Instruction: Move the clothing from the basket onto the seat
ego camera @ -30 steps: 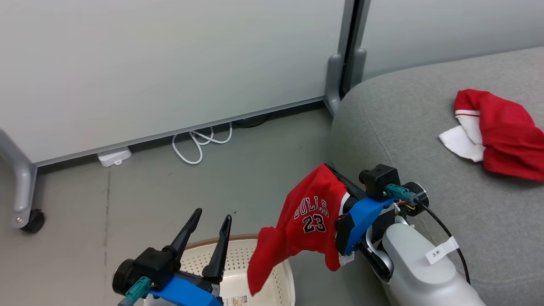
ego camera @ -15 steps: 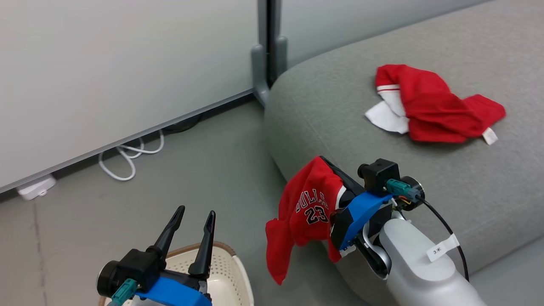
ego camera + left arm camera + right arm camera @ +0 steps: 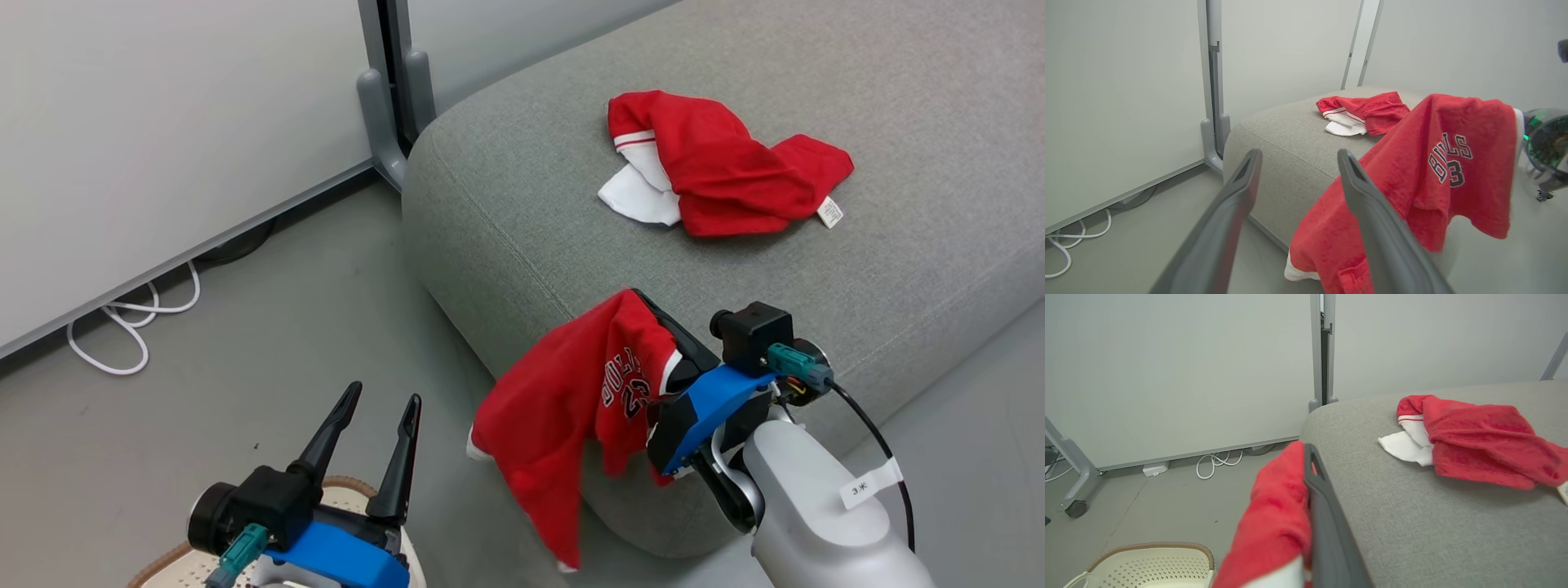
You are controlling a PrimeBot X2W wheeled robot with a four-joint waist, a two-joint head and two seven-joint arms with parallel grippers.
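The right pincer, at the lower centre-right of the head view, is clamped shut on the red jersey. The cloth is bunched over its dark fingers, and in the right wrist view it covers the left side of the pincer as a red fold with a white edge. From that grip the jersey hangs down and to the left in front of the near corner of the grey seat, with its black-and-white "BULLS" print partly creased. Whether the cloth touches the cushion cannot be told.

In the upper right of the head view, well apart from the pincer, the second red garment lies crumpled on top of the seat, with white lining showing at its left side and a small tag at its right.

The left pincer, at the lower left, has its two fingers spread apart with nothing between them. In its own wrist view the pincer points toward the seat's corner, with the hanging jersey to the right.

Beneath the left pincer, at the bottom edge of the head view, shows the brown-trimmed rim of the pale perforated basket; it is also in the lower left of the right wrist view. Around it is grey floor, with a looped white cable at the foot of the wall panel at the left.
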